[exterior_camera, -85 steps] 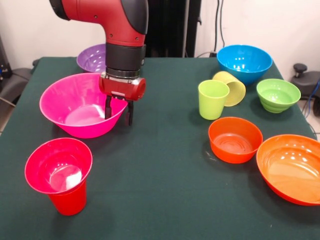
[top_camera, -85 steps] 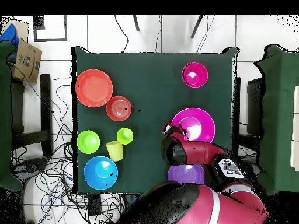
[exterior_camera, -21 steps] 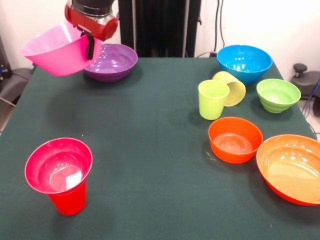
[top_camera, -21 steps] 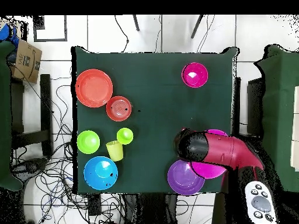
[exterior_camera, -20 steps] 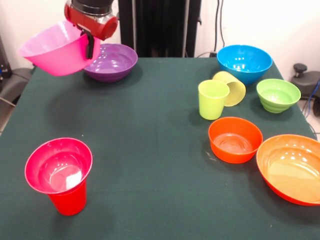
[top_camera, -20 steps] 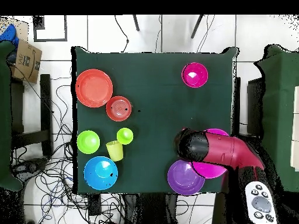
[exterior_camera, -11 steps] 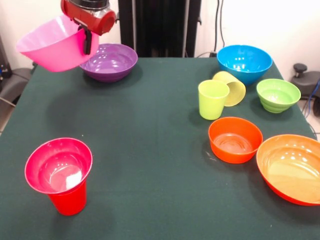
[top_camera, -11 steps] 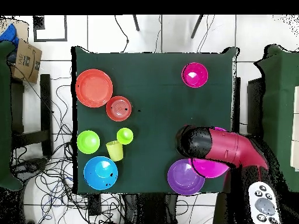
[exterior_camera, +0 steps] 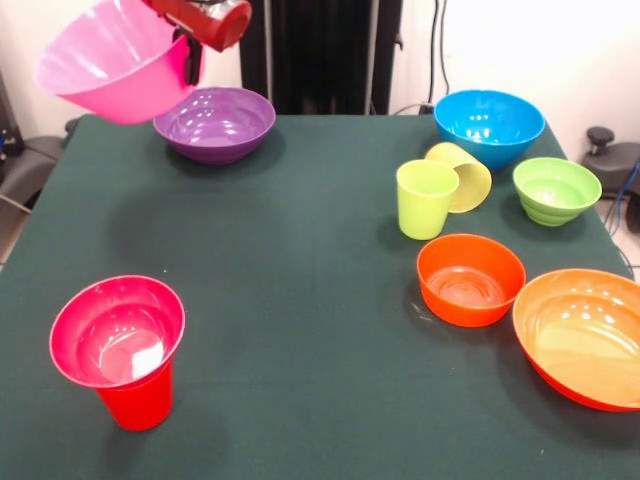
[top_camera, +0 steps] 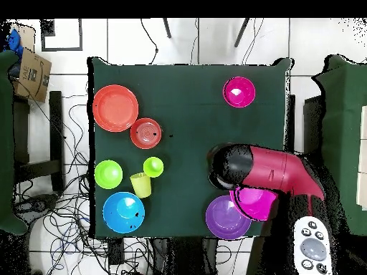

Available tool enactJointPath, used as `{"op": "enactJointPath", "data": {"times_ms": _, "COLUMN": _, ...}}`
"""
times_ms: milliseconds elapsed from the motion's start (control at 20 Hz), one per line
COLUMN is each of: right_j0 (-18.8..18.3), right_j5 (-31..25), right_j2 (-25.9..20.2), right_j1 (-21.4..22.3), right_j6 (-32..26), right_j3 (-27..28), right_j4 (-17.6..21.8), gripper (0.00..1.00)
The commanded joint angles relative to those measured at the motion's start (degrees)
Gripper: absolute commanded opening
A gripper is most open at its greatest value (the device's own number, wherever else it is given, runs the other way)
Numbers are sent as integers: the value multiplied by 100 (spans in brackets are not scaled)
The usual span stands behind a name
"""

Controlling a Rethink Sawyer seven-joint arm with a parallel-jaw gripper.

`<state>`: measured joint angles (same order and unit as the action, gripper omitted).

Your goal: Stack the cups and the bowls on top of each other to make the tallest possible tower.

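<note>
My gripper (exterior_camera: 190,58) is shut on the rim of the large pink bowl (exterior_camera: 115,62), which hangs tilted high above the table's far left corner, beside the purple bowl (exterior_camera: 214,122). In the overhead view the arm (top_camera: 261,170) covers most of the pink bowl (top_camera: 252,203). A small magenta bowl (exterior_camera: 117,332) sits nested on the red cup (exterior_camera: 137,400) at the near left. The lime green cup (exterior_camera: 425,198) stands upright and the pale yellow cup (exterior_camera: 461,175) lies on its side behind it. Blue (exterior_camera: 489,126), ribbed green (exterior_camera: 556,189), small orange (exterior_camera: 470,278) and large orange (exterior_camera: 583,336) bowls sit on the right.
The dark green table (exterior_camera: 300,330) carries everything. A cardboard box (top_camera: 33,74) and tangled cables (top_camera: 68,186) lie on the floor beside it in the overhead view.
The gripper has lifted the pink bowl off the table, carried it toward the far left corner next to the purple bowl, and in the last half second raised and tilted it further.
</note>
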<state>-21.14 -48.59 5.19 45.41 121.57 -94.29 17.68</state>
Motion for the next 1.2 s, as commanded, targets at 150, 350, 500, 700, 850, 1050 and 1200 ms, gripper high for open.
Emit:
{"op": "enactJointPath", "data": {"times_ms": 150, "right_j0": 372, "right_j5": -696, "right_j2": 65, "right_j1": 78, "right_j6": 542, "right_j3": 648, "right_j4": 62, "gripper": 0}}
{"op": "enactJointPath", "data": {"times_ms": 350, "right_j0": 585, "right_j5": -506, "right_j2": 256, "right_j1": 49, "right_j6": 766, "right_j3": 725, "right_j4": 133, "gripper": 0}}
{"op": "enactJointPath", "data": {"times_ms": 500, "right_j0": 715, "right_j5": -585, "right_j2": 377, "right_j1": 32, "right_j6": 775, "right_j3": 777, "right_j4": 127, "gripper": 0}}
{"op": "enactJointPath", "data": {"times_ms": 700, "right_j0": 844, "right_j5": -491, "right_j2": 489, "right_j1": -75, "right_j6": 833, "right_j3": 861, "right_j4": 120, "gripper": 0}}
{"op": "enactJointPath", "data": {"times_ms": 850, "right_j0": 904, "right_j5": -401, "right_j2": 562, "right_j1": -156, "right_j6": 836, "right_j3": 929, "right_j4": 96, "gripper": 0}}
{"op": "enactJointPath", "data": {"times_ms": 1050, "right_j0": 934, "right_j5": -299, "right_j2": 581, "right_j1": -323, "right_j6": 780, "right_j3": 1151, "right_j4": 101, "gripper": 0}}
{"op": "enactJointPath", "data": {"times_ms": 1200, "right_j0": 899, "right_j5": -113, "right_j2": 504, "right_j1": -523, "right_j6": 747, "right_j3": 1351, "right_j4": 49, "gripper": 0}}
